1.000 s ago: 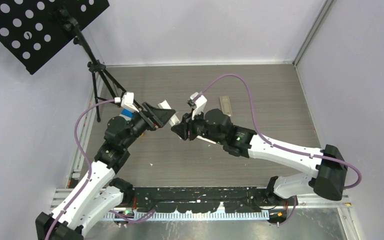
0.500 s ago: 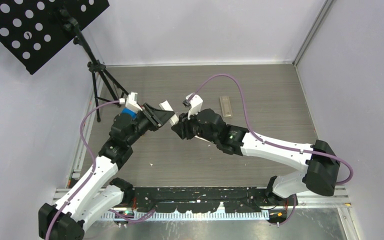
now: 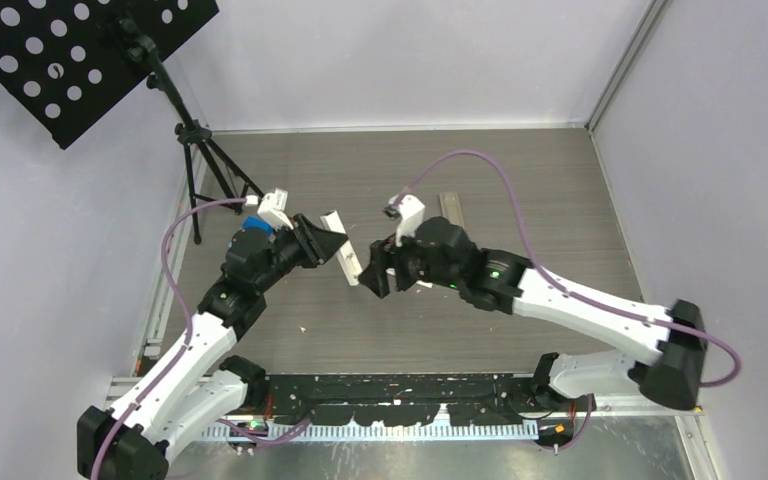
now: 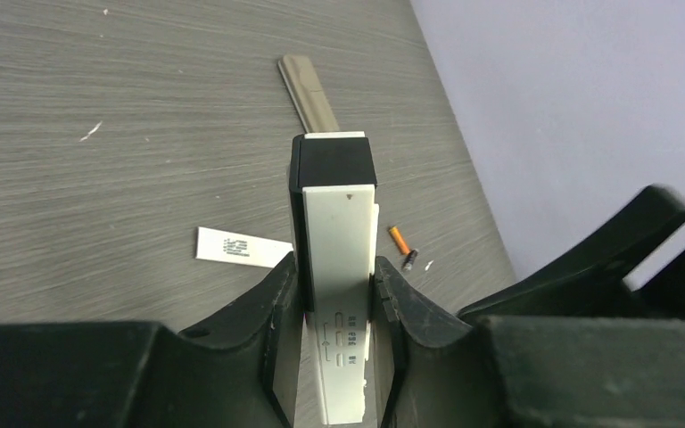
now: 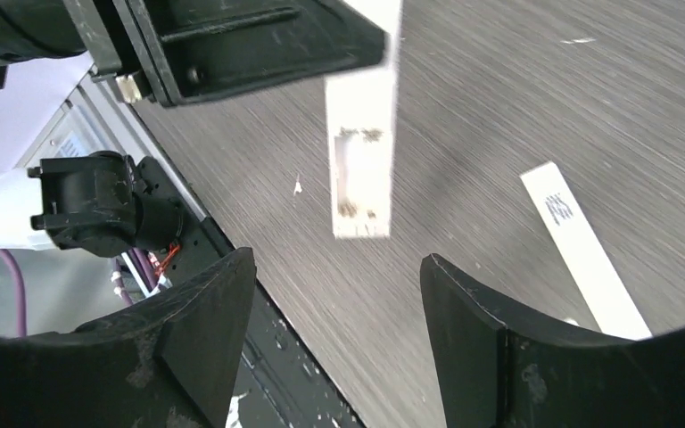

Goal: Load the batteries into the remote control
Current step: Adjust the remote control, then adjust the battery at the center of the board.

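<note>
A white remote control [image 4: 339, 223] with a black far end stands between my left gripper's [image 4: 337, 285] jaws, which are shut on it above the table. From above it is a white bar [image 3: 343, 252] slanting out of the left gripper [image 3: 332, 243]. In the right wrist view the remote [image 5: 363, 143] shows an open hollow near its lower end. My right gripper [image 5: 334, 303] is open and empty, just short of the remote's tip [image 3: 372, 281]. An orange battery [image 4: 399, 237] and a dark battery [image 4: 410, 261] lie end to end on the table.
A white labelled strip [image 4: 243, 248] lies flat on the table [image 5: 580, 254]. A tan flat bar [image 4: 308, 89] lies farther back [image 3: 450, 210]. A music stand [image 3: 80, 60] on a tripod stands at the back left. Walls close in on three sides.
My left gripper closed on the remote. The right gripper then opened, let it go and drew back to the right. The remote now hangs from the left gripper alone.
</note>
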You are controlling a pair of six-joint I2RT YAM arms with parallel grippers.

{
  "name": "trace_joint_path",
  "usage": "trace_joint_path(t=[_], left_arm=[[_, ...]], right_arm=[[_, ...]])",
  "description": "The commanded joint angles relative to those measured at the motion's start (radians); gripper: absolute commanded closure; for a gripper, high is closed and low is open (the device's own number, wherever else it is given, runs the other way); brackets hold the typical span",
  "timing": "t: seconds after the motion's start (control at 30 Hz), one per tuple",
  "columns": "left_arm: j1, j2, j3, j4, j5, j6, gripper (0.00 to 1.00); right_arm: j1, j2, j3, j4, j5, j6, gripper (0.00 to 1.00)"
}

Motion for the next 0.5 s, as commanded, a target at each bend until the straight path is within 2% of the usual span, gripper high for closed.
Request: trace_joint_path(t=[0.0, 0.1, 0.23, 0.47], left_arm=[[0.002, -0.039, -0.019, 0.020, 0.012, 0.104, 1.00], [0.002, -0.047, -0.032, 0.059, 0.096, 0.128, 1.00], [0.002, -0.047, -0.040, 0.080, 0.168, 0.138, 1.00], [0.002, -0.035, -0.041, 0.107, 0.281, 0.138, 1.00]], right_arm=[[-0.045, -0.188, -0.051, -0.166, 0.142, 0.095, 0.25], [-0.126, -0.221, -0.079, -0.305, 0.287, 0.192, 0.25], [-0.279, -0.198, -0.108, -0.447, 0.395, 0.286, 0.33], [-0.477, -0.125, -0.181, -0.503, 0.428, 0.329, 0.35]])
